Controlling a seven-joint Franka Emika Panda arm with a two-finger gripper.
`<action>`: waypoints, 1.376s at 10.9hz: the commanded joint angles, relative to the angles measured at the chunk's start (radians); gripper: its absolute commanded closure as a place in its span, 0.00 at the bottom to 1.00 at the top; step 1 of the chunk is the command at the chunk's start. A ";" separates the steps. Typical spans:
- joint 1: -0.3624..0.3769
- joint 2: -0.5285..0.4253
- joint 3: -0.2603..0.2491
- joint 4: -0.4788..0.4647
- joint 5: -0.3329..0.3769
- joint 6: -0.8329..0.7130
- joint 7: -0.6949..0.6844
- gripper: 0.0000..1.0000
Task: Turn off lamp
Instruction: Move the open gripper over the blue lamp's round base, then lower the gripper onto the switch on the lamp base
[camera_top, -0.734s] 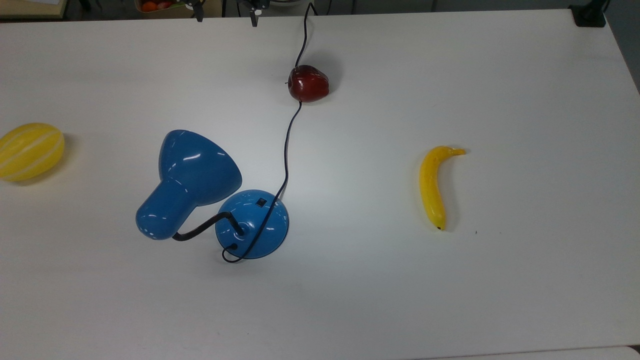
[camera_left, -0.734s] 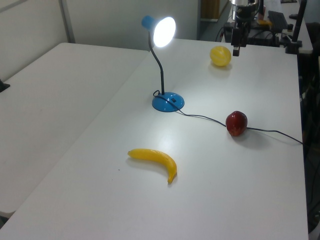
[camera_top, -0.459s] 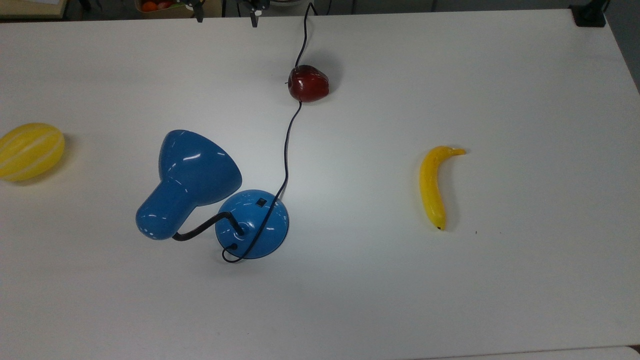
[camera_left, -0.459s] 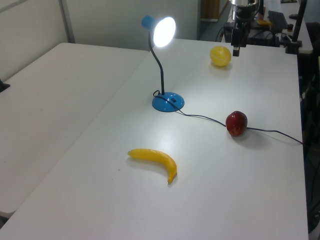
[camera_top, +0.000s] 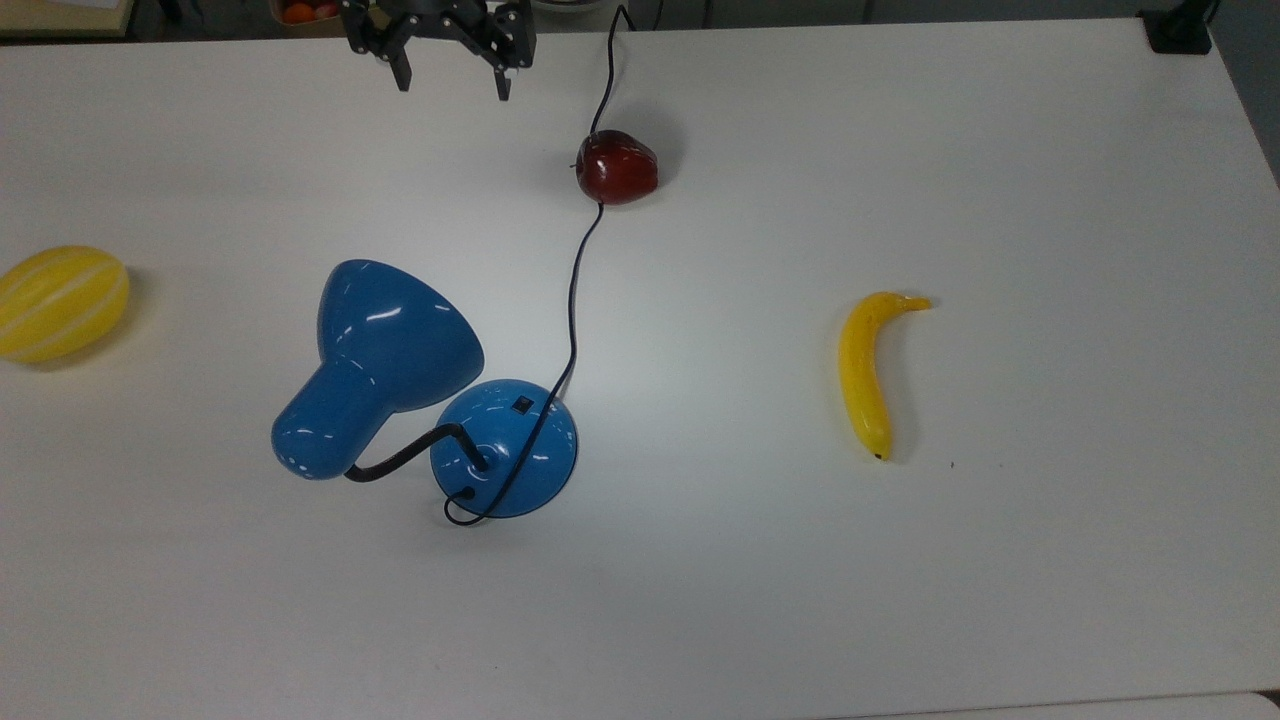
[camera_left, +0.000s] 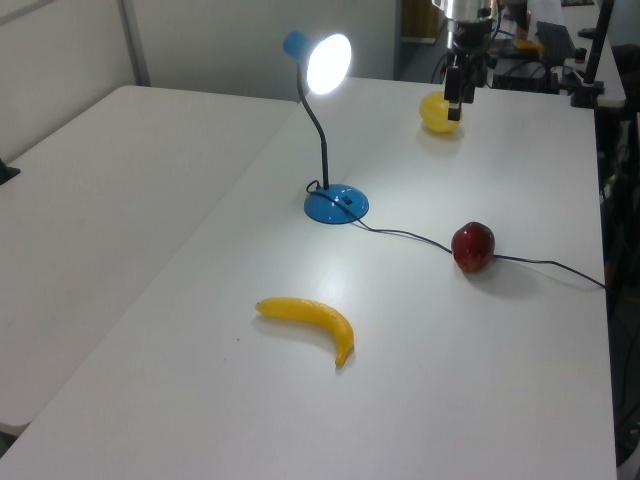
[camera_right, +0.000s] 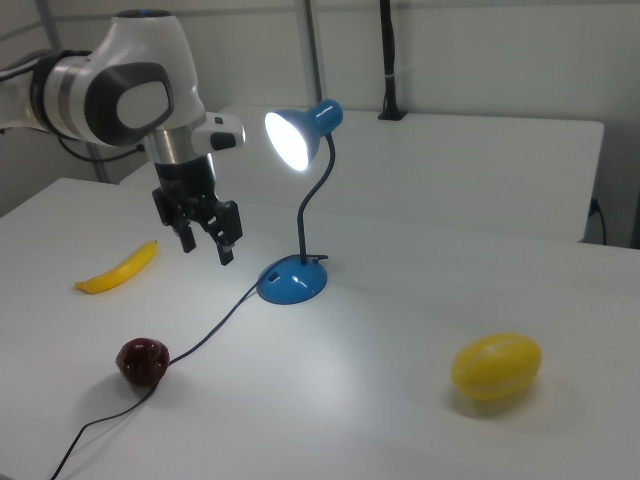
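The blue lamp stands on the white table with its bulb glowing in the left and right views. Its bell shade (camera_top: 385, 350) leans over the top view's left of the round base (camera_top: 505, 445). A small black switch (camera_top: 521, 405) sits on the base's far side. The black cord (camera_top: 573, 300) runs from the base to the table's far edge. My gripper (camera_top: 452, 85) hangs open and empty above the far edge, well away from the base. It is also seen in the left view (camera_left: 455, 108) and the right view (camera_right: 206, 250).
A red apple (camera_top: 616, 167) lies by the cord between gripper and lamp base. A banana (camera_top: 866, 372) lies at the top view's right. A yellow melon (camera_top: 60, 302) sits at the top view's left edge. The table (camera_top: 800, 600) is white.
The gripper has come forward from the top view's upper edge over the table, still open. In the left view it moved left and slightly down. The lamp stays lit.
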 joint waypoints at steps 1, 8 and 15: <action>0.010 0.078 -0.008 0.022 0.025 0.129 -0.015 0.93; 0.015 0.354 0.031 0.160 0.070 0.465 0.197 1.00; 0.038 0.507 0.043 0.188 0.025 0.655 0.277 1.00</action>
